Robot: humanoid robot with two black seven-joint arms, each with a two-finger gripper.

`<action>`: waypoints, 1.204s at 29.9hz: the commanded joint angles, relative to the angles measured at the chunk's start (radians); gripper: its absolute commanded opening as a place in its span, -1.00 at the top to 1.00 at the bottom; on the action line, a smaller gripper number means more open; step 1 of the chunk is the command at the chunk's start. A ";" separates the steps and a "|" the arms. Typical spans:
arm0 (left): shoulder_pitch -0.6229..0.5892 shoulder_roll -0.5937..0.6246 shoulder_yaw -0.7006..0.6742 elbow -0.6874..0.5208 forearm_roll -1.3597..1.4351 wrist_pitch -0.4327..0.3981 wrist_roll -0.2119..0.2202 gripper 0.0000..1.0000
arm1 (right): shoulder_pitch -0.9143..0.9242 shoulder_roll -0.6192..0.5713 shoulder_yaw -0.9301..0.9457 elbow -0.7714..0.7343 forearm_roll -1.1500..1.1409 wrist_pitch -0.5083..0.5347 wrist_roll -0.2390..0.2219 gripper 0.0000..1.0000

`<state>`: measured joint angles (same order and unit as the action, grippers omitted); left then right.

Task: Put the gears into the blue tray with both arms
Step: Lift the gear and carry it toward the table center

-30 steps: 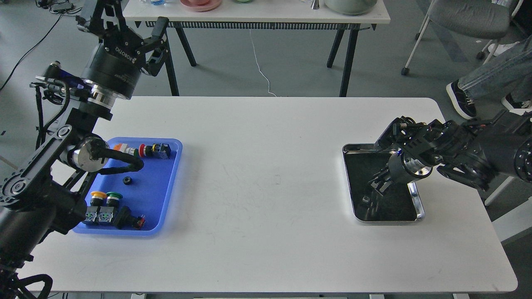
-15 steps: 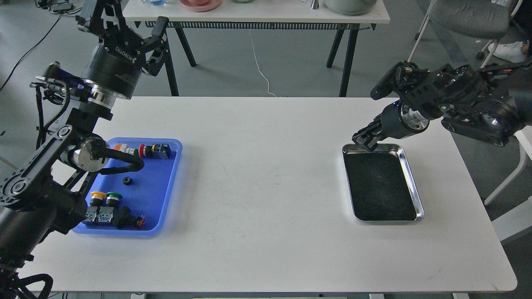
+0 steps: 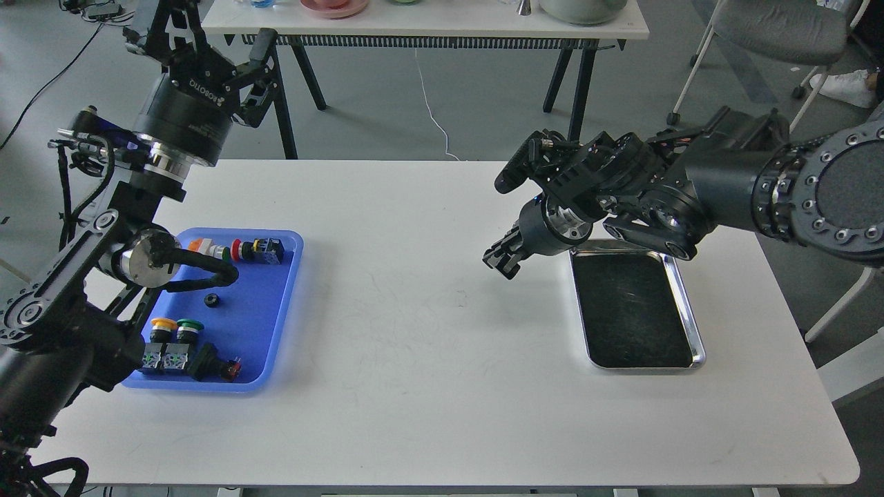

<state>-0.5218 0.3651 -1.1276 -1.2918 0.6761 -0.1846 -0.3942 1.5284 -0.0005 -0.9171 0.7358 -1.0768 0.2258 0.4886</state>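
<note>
The blue tray [image 3: 266,314] lies at the table's left side. One gear [image 3: 212,300], a tiny black toothed ring, rests on its floor near the middle. My left gripper [image 3: 206,36] is raised high beyond the table's far left corner, open, with nothing between its fingers. My right gripper [image 3: 503,259] hovers over the table's middle right, just left of the steel tray [image 3: 696,339]. Its dark fingertips are bunched together and I cannot make out a gap or anything between them. No gear shows on the steel tray's black inside.
Push-button switches [image 3: 238,249] with coloured caps lie along the blue tray's far edge, and more of them [image 3: 174,343] at its near end. My left forearm crosses the tray's left side. A second table [image 3: 428,26] and a chair [image 3: 780,27] stand behind.
My right gripper rose out of the steel tray and swung left, now hanging over the table left of that tray. The left arm has barely shifted.
</note>
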 commanded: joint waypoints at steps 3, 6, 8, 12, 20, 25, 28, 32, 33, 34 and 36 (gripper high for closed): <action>0.000 0.000 0.000 0.000 -0.001 -0.001 0.000 -0.99 | -0.091 0.000 0.000 -0.036 0.005 -0.026 0.000 0.71; 0.002 -0.002 -0.001 0.000 0.000 0.000 0.000 -0.99 | -0.094 0.000 0.004 -0.024 0.027 -0.051 0.000 0.71; 0.002 -0.003 -0.001 0.000 0.000 -0.001 0.000 -0.99 | -0.096 0.000 0.009 -0.003 0.084 -0.072 0.000 0.71; 0.002 -0.003 -0.001 0.000 0.000 -0.004 0.000 -0.99 | -0.097 0.000 0.018 0.062 0.121 -0.131 0.000 0.71; 0.002 -0.005 -0.001 0.000 0.000 -0.010 0.000 -0.99 | -0.113 0.000 0.020 0.105 0.118 -0.204 0.000 0.69; 0.002 -0.012 -0.001 0.000 0.000 -0.009 0.001 -0.99 | -0.117 0.000 0.020 0.106 0.113 -0.239 0.000 0.68; 0.002 -0.012 -0.001 0.000 0.000 -0.009 0.008 -0.99 | -0.119 0.000 0.020 0.108 0.084 -0.282 0.000 0.67; 0.002 -0.011 -0.001 0.000 0.000 -0.009 0.008 -0.99 | -0.119 0.000 0.020 0.111 0.012 -0.328 0.000 0.67; 0.002 -0.011 -0.001 0.000 0.000 -0.009 0.008 -0.99 | -0.119 0.000 0.020 0.114 0.009 -0.336 0.000 0.67; 0.002 -0.011 -0.001 0.000 0.000 -0.009 0.008 -0.99 | -0.119 0.000 0.020 0.116 0.006 -0.339 0.000 0.67; 0.003 -0.009 -0.001 0.000 0.000 -0.009 0.008 -0.99 | -0.120 0.000 0.020 0.123 -0.017 -0.342 0.000 0.66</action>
<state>-0.5200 0.3533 -1.1291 -1.2916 0.6766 -0.1935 -0.3867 1.4098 0.0001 -0.8973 0.8511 -1.0680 -0.1080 0.4887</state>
